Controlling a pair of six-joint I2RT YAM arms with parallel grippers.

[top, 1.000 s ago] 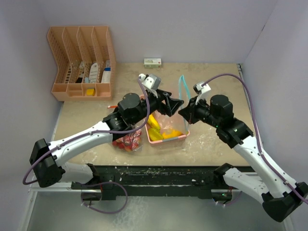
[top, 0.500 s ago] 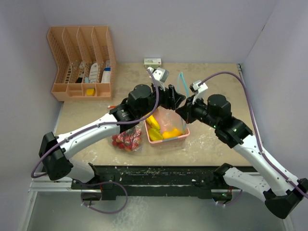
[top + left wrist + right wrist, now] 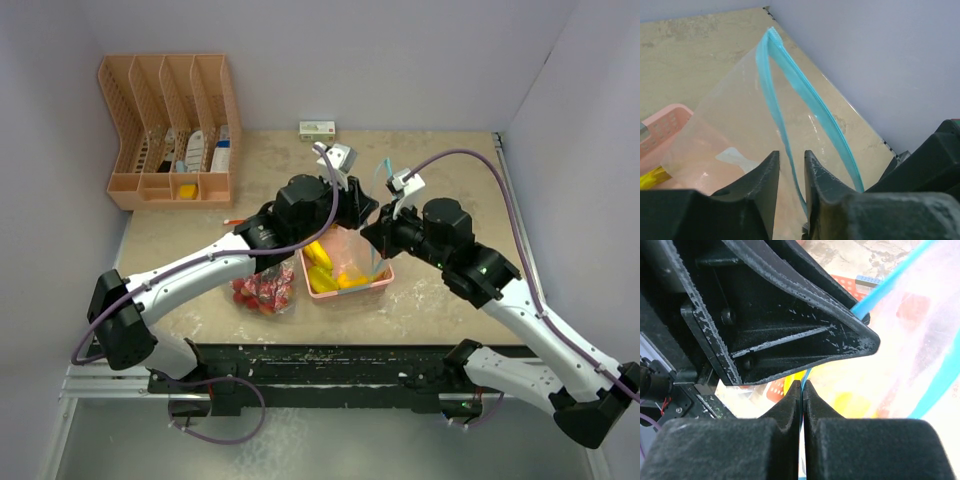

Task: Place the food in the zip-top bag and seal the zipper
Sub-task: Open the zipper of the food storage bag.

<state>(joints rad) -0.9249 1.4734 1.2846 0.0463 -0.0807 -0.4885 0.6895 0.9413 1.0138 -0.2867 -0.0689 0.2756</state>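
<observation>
A clear zip-top bag (image 3: 352, 243) with a blue zipper (image 3: 381, 168) hangs upright over a pink basket (image 3: 350, 289). Yellow bananas (image 3: 320, 254) and orange pieces lie in the basket; red strawberries (image 3: 264, 291) lie on the table to its left. My right gripper (image 3: 802, 386) is shut on the zipper strip at the bag's near end. My left gripper (image 3: 790, 161) straddles one blue zipper edge (image 3: 783, 145), its jaws narrow with a gap on each side. The bag's mouth (image 3: 790, 85) stands open beyond it.
An orange desk organizer (image 3: 170, 125) stands at the back left and a small white box (image 3: 317, 128) sits by the back wall. Walls close in on the left, back and right. The two grippers nearly touch above the basket.
My left gripper has swung down and right to the bag's mouth, and its jaws have narrowed around a zipper edge. My right gripper has shifted slightly left with the bag.
</observation>
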